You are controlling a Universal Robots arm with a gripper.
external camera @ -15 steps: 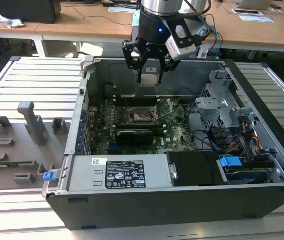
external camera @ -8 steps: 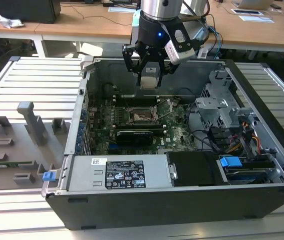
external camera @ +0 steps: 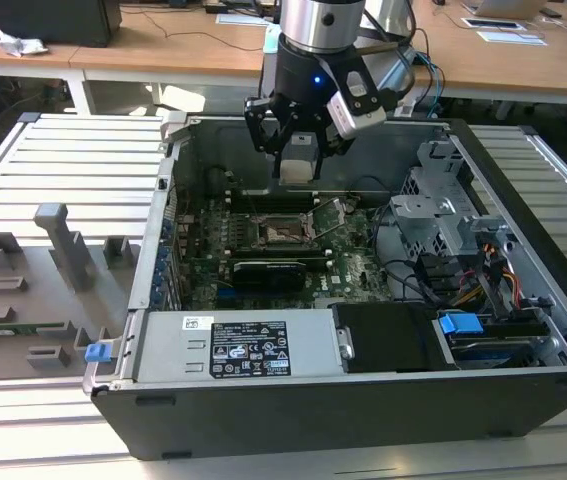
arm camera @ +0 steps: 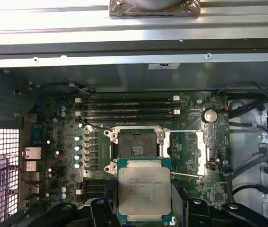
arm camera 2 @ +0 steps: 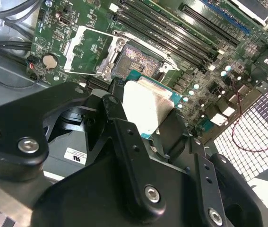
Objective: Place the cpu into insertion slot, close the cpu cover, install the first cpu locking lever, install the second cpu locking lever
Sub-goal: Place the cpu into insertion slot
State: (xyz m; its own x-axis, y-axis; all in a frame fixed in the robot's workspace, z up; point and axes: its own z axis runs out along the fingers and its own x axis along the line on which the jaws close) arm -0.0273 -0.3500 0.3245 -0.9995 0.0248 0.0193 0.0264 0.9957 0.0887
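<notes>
One gripper (external camera: 298,160) is clamping the chip (arm camera: 144,191) by its edges, holding it in the air near the socket (arm camera: 136,150). The cover (arm camera: 200,150) is lying flipped open just beside the socket.

One cpu (arm camera: 143,193), one insertion slot (arm camera: 137,147), one cpu cover (arm camera: 200,151), two banks of memory slots (arm camera: 126,107)

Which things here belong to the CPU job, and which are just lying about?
Job in hand:
claw, holding the cpu
insertion slot, empty
cpu cover, swung open

Lying about:
memory slots
power supply
grey holders
coin battery
</notes>
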